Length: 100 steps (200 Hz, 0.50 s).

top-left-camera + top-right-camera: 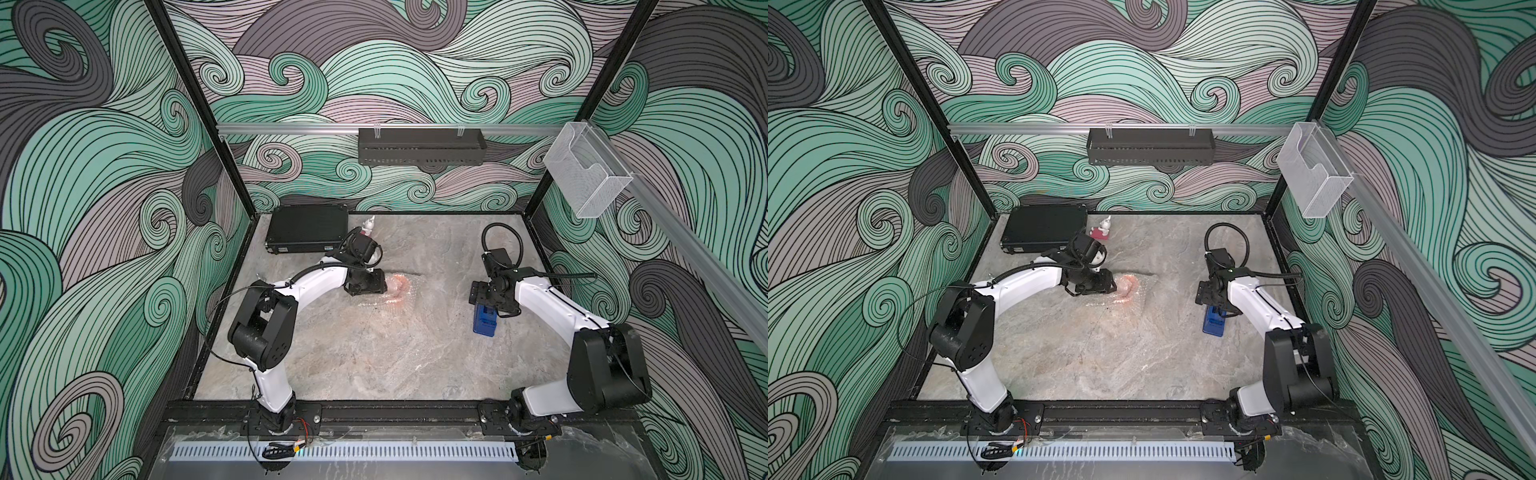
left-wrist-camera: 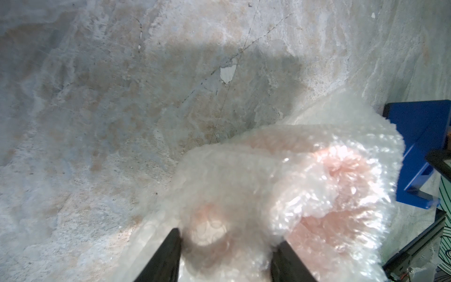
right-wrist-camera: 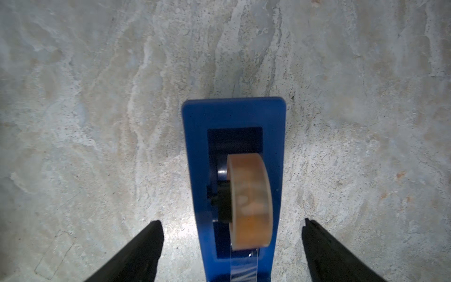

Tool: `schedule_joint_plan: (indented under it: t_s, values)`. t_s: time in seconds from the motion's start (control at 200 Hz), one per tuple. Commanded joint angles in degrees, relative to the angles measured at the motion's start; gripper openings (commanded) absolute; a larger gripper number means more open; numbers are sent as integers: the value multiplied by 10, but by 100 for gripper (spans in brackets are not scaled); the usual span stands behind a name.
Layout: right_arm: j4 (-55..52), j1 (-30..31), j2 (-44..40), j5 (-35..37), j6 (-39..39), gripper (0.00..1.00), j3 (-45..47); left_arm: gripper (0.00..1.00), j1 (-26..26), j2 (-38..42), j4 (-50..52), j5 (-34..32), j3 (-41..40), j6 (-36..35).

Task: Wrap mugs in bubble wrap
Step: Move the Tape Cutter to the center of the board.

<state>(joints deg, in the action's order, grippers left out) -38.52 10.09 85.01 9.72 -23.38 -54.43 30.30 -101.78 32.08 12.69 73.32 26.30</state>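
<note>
Mug (image 1: pixel 398 286) is mid-table, lying under the bubble wrap (image 2: pixel 244 175). Only an orange-pink tint shows through it in both top views. In the left wrist view the wrap is bunched and folded over the mug in more than one layer. Edges are loose, and I can't see any tape on it. Can't tell whether the underside or the far side is covered.

Left gripper (image 2: pixel 228 239): jaws at a middling width, one finger each side of the bundle, pressing into the wrap. Reads as a hold on the wrapped mug, pinning the fold.

Right gripper (image 3: pixel 231 222): jaws wide, straddling the blue tape dispenser (image 3: pixel 234 114) on the right side of the table (image 1: pixel 374 365), well apart from the bundle. There's a clear gap between each finger and the dispenser body, so it's gripping nothing. Tape roll (image 3: pixel 251 200) sits in its cradle. A clear strip runs off it toward the gripper, and where it ends is out of frame.

Progress call: wrapping looks mostly done, securing not started. Remaining: pull a length of tape, bring it across and stick the loose flap down with the fold held shut. If the left lets go first, the wrap will likely spring open.

Black case (image 1: pixel 307 228) and red-and-white figurine (image 1: pixel 1102 229) at the back, not involved.
</note>
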Motion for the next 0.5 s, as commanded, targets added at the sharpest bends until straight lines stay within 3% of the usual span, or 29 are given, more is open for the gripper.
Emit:
schedule_joint_plan:
  t_s: [0.0,0.245,0.495]
  values:
    - [13,-6,29,-25,31,84,-25,52,7,7,7,14,-7,-7]
    - [21,-3,76,-77,57,51,-55,52,7,5,5,16,-7,-8]
    - [11,40,133,-85,64,49,-135,52,8,5,6,16,-7,-8]
